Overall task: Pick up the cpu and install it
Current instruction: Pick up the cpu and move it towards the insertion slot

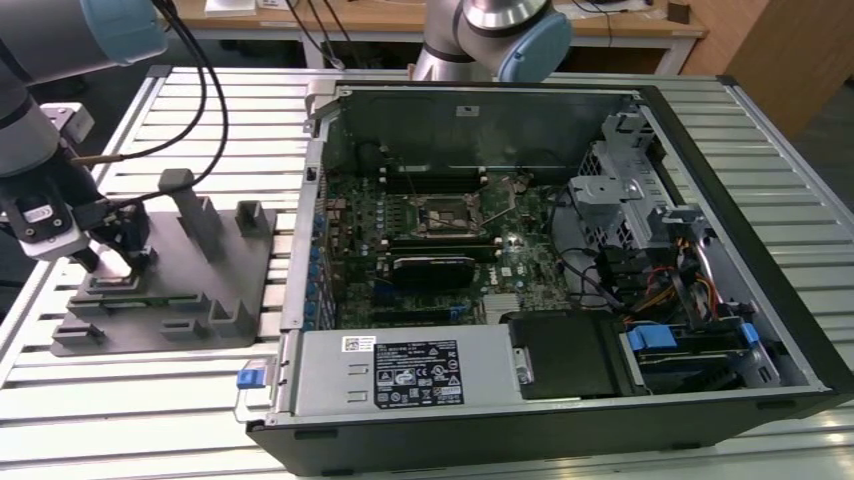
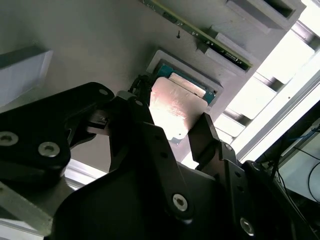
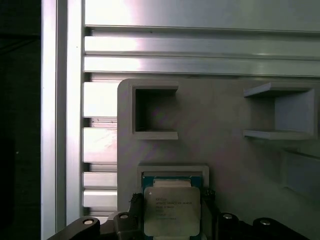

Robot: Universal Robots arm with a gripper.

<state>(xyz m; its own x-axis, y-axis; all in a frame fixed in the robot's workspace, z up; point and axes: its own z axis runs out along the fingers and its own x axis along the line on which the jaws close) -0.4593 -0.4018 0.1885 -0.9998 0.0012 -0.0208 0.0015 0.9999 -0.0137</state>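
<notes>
The gripper [image 1: 118,256] points straight down at the tray [image 1: 187,325], its fingers [image 2: 202,135] flanking the cpu [image 3: 172,210]. I cannot tell whether they grip it.

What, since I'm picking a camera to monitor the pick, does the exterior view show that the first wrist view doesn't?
Exterior view: the open computer case, its motherboard socket, and the arm. First wrist view: the cpu, silver top up, lying in a recess. Both: the grey tray on the slatted table, with the end effector low over it.
</notes>
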